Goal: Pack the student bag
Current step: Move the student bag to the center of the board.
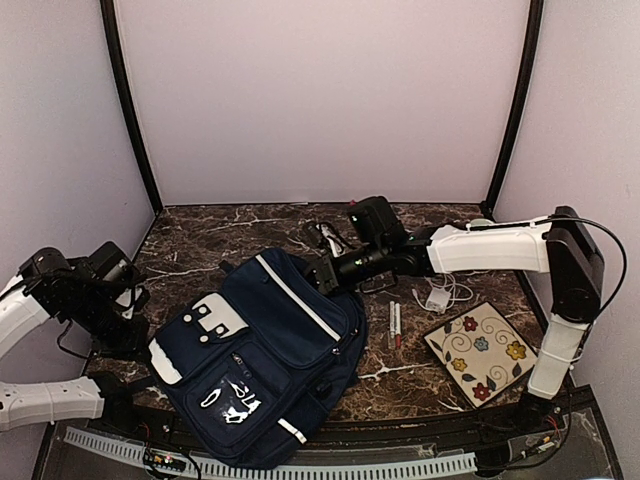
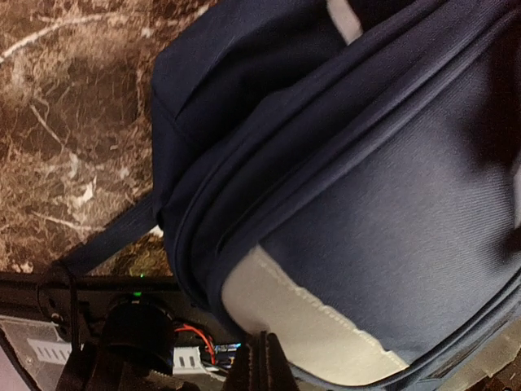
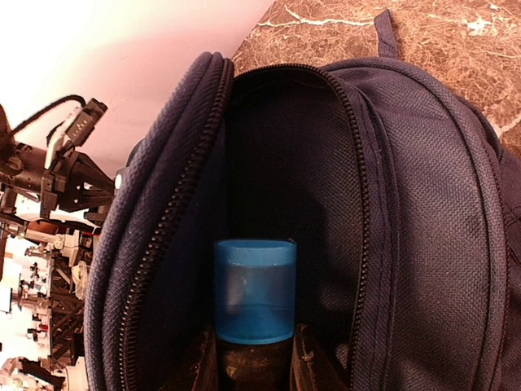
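The student bag (image 1: 265, 350) lies by the table's (image 1: 200, 235) near edge, left of centre, main compartment unzipped. The right gripper (image 3: 252, 362) grasps a blue-capped cylinder (image 3: 254, 289) inside that opening. The left gripper (image 2: 262, 366) is clenched empty beside the bag.

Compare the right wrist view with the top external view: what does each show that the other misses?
Only the right wrist view: the student bag's open zipped compartment from inside, and the blue-capped container that the right gripper holds in its mouth. Only the top external view: a flower-patterned square, pens and a white charger lying right of the bag, plus its pale grey patch. Both: the navy bag on the marble table.
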Tool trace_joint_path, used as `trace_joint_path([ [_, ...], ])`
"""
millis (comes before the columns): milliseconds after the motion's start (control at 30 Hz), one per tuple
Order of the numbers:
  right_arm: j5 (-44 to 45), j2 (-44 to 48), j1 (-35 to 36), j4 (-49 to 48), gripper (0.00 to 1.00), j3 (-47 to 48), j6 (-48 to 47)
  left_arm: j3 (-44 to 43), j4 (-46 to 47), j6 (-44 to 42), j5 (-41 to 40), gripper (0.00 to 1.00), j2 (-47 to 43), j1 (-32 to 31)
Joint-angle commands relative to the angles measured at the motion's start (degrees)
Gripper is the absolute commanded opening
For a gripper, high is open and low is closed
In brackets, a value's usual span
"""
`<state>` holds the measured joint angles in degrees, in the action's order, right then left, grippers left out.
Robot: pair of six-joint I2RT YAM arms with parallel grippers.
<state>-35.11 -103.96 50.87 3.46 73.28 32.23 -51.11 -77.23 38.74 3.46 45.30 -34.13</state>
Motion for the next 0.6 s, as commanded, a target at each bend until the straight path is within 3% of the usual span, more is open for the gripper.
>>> trace_joint_path([
  [0,-0.6,-1.7,0.6,2.5,0.00,0.5,-0.7,1.9,-6.0,0.3,1.7,0.01,2.7,-0.8],
  [133,-1.0,-1.6,0.8,2.6,0.00,0.4,-0.7,3.2,-0.2,-0.6,2.9,0.02,5.5,-0.8],
  [233,-1.0,-1.3,0.9,3.0,0.00,0.2,-0.6,8.4,10.6,0.1,8.0,0.06,7.2,-3.4],
  [367,-1.0,-0.9,1.1,2.9,0.00,-0.1,-0.2,15.9,28.5,4.8,6.9,0.08,7.6,-4.4],
  [567,-1.7,-0.8,2.1,1.0,0.00,-1.4,1.6,20.6,49.1,6.4,-10.2,0.07,6.3,-4.4],
])
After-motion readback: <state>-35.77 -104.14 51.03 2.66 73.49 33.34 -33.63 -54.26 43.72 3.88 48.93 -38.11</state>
